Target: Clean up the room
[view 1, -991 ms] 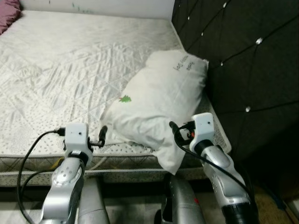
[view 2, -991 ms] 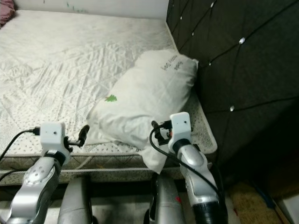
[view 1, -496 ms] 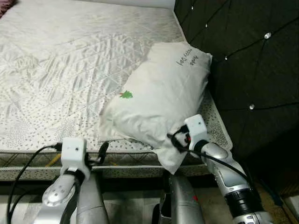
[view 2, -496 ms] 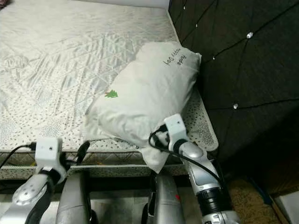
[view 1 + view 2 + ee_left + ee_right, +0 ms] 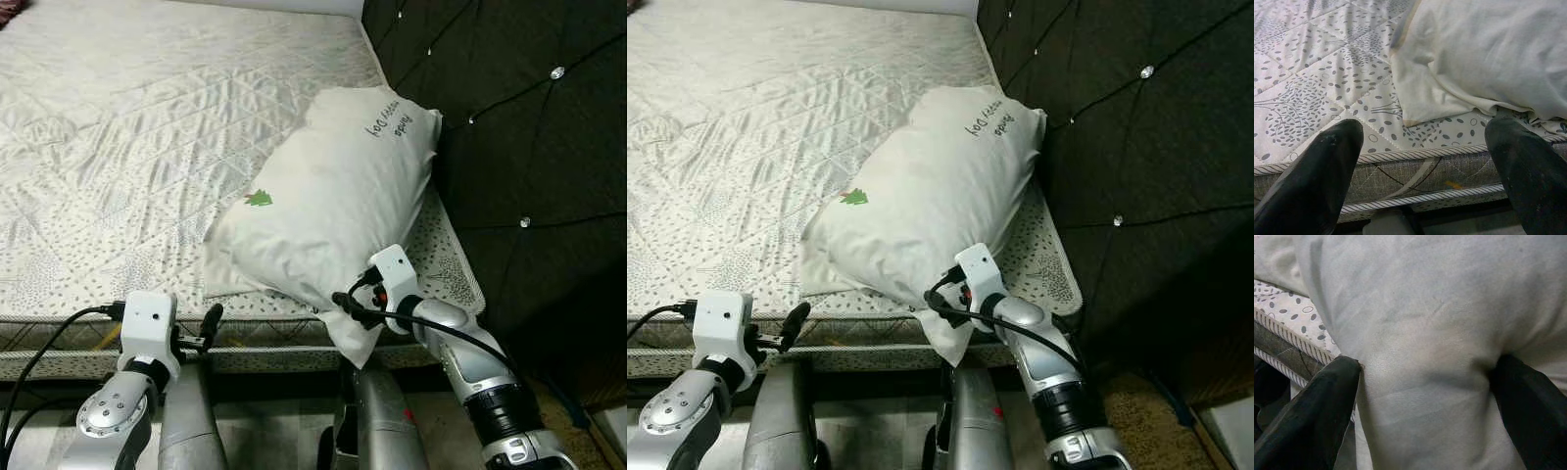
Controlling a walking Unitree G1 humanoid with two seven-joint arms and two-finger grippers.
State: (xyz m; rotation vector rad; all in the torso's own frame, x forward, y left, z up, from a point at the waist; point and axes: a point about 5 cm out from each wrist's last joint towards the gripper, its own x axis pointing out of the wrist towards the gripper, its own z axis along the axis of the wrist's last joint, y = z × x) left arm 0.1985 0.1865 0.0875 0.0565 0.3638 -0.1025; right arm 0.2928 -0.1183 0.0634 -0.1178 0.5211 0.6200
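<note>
A: Where does the pillow [image 5: 333, 211] lie?

B: On the bed [image 5: 127, 147], at its right side, with its far end leaning against the dark tufted headboard [image 5: 519, 127]. Its near corner hangs over the near edge of the mattress. There is a small green tree mark on its upper face and some handwriting near the far end.

A: And the right claw [image 5: 355, 315]?

B: It is at that overhanging near corner. In the right wrist view its two black fingers [image 5: 1308, 416] are spread wide, one on each side of the pillow cloth, and the cloth bulges between them. The fingers press into the fabric on both sides, yet the claw is not pinched closed.

A: The left claw [image 5: 210, 323]?

B: Low at the near edge of the bed, left of the pillow and apart from it. Its fingers [image 5: 1312, 181] are spread too, with nothing between them; past them lie the mattress edge and the pillow's flat near-left corner.
</note>
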